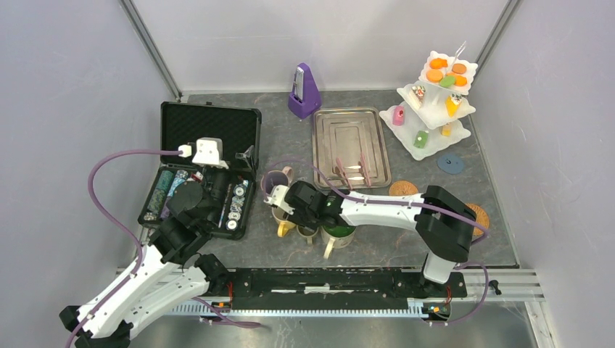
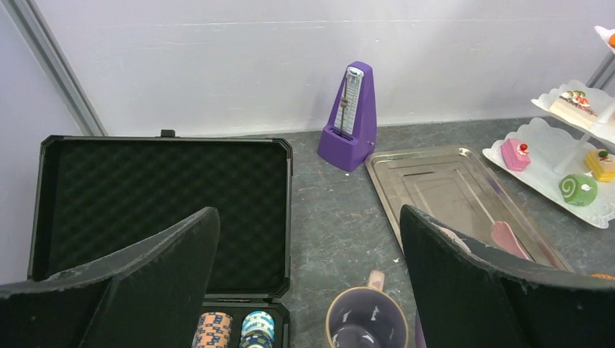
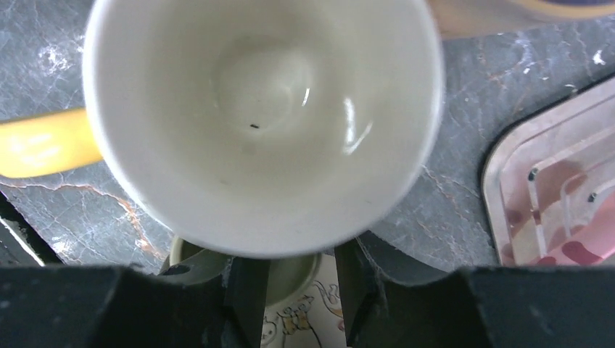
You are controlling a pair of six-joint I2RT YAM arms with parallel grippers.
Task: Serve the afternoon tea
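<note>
The cream-lined yellow mug point(image 3: 261, 123) fills the right wrist view beside a corner of the steel tray point(image 3: 552, 168). Its handle is cut off, and it covers the tips of the right fingers point(image 3: 246, 299); whether they grip cannot be told. The left fingers point(image 2: 167, 275) gape wide, empty.

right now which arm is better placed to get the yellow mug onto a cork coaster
Right. The right gripper is just beside the yellow mug, and the cork coasters lie on its side. The left gripper is open at the black case, farther from both.
</note>
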